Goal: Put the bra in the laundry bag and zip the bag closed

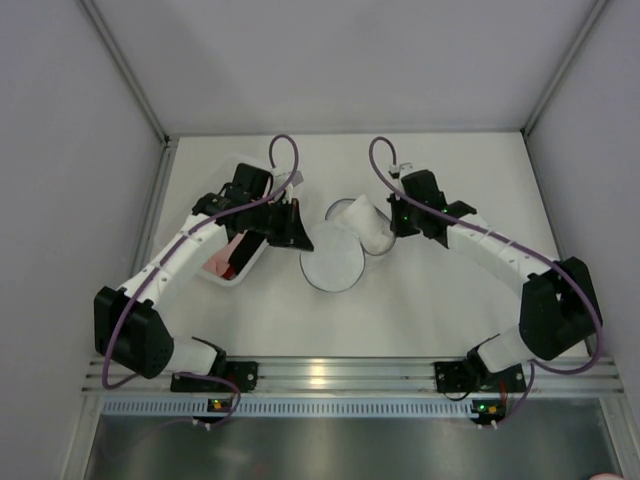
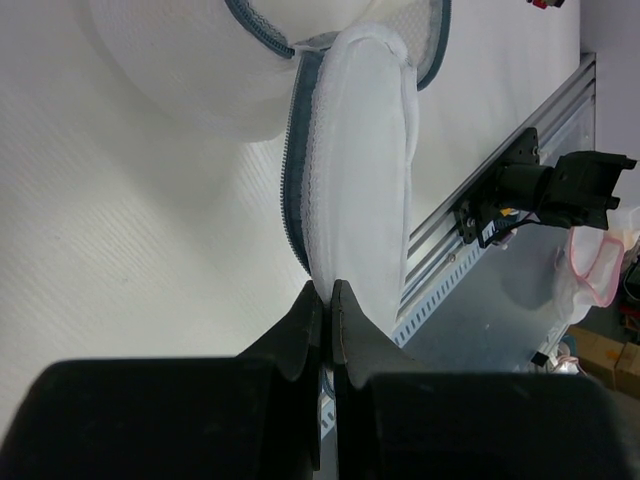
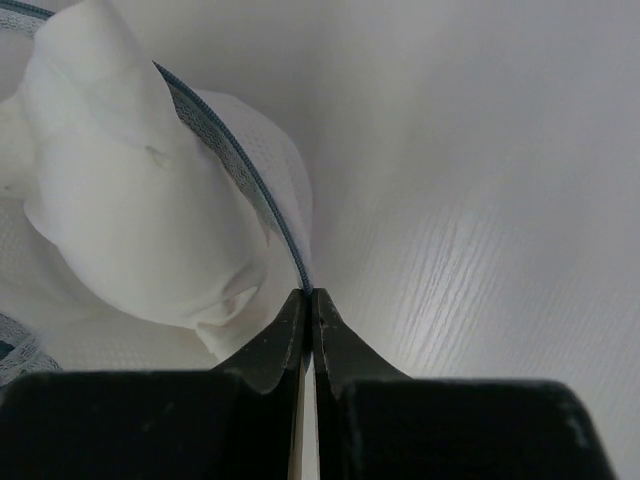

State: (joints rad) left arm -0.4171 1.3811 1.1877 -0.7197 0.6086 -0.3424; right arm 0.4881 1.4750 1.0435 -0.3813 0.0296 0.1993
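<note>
On the white worktop, well apart from its edges and from the grey walls around it, the laundry bag lies opened out. One round mesh half is held up on the near side. The other sits just beyond it to the right, bulging. The clear bin stands just beside the bag on the left, under the left arm, with something pink inside.

The bra is a soft white lump resting in the far half, inside the dark rim. The left fingers are pressed together, pinching the edge of the near half. The right fingers are pressed together on the thin rim of the far half, beside the bra.

The garment looks loaded, so the step in hand is bringing the halves together. The next move likely calls for folding one half over the other with the rims matched all round and no white fabric caught between. After that comes finding the zip pull, which I cannot make out. There is open room in front and to the right, while the bin crowds the left arm's swing.
</note>
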